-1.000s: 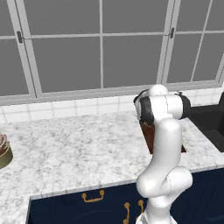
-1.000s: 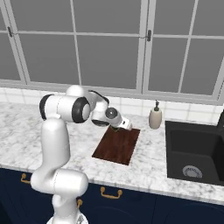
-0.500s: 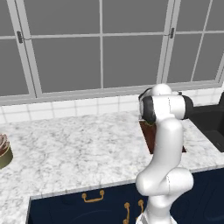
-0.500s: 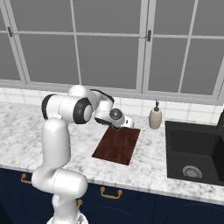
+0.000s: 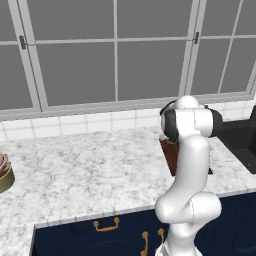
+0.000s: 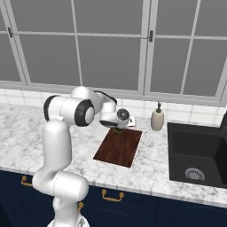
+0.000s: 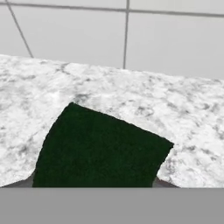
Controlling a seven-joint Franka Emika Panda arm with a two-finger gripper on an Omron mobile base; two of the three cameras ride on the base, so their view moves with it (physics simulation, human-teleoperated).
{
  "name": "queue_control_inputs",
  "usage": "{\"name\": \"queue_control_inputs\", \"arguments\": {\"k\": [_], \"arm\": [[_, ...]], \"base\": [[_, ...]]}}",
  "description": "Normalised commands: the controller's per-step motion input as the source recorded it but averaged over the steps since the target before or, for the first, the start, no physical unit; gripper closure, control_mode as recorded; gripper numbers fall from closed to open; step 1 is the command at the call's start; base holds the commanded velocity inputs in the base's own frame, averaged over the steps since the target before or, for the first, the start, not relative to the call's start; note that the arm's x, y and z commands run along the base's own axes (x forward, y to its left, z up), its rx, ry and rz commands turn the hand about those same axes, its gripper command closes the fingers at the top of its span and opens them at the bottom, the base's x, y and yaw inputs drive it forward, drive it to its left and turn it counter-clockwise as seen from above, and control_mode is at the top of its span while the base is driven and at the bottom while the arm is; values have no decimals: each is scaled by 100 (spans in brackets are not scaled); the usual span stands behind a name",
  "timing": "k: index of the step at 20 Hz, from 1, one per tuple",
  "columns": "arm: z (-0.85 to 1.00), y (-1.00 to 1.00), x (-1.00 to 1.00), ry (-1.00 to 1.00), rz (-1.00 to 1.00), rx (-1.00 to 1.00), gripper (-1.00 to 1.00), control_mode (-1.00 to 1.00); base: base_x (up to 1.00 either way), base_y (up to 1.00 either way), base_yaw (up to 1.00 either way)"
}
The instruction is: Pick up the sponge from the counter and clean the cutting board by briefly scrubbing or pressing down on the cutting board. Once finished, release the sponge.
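Because the job is to press the sponge (image 7: 99, 148) onto the cutting board (image 6: 119, 148), my gripper (image 6: 119, 127) hangs low over the board's far end, close to the tiled wall (image 7: 175, 43). The sponge sits right under it there; from the right base view I see a sliver of green beneath the hand. In the hand view its dark green top lies directly ahead, with marbled bench (image 6: 26, 128) and tiles beyond it. I cannot tell how wide the jaws stand, nor whether they have hold of the sponge or merely hover at it. I judge the low, forward pose suits pushing down on the wood or letting the sponge go there.

A soap bottle (image 6: 157, 119) stands just beyond the board's far right corner, with the dark sink (image 6: 195, 150) to its right; both are apart from my gripper. Well off to the left a small pot (image 5: 4, 172) rests on the bench. My own upper arm hides most of the board in the left base view.
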Motion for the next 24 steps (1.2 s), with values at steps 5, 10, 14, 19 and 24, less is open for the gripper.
{"name": "queue_control_inputs", "arguments": {"k": [5, 10, 14, 19, 24], "arm": [[-82, -1, -76, 5, 29, -9, 100, -100], [-75, -13, -100, 1, 29, 0, 100, -100], [-80, -33, -100, 0, 26, 0, 100, -100], [-78, -40, -100, 0, 22, 0, 100, -100], [-67, -19, -100, 0, 12, 0, 100, -100]], "base": [[0, 0, 0], [0, 0, 0], [0, 0, 0], [0, 0, 0], [0, 0, 0]]}}
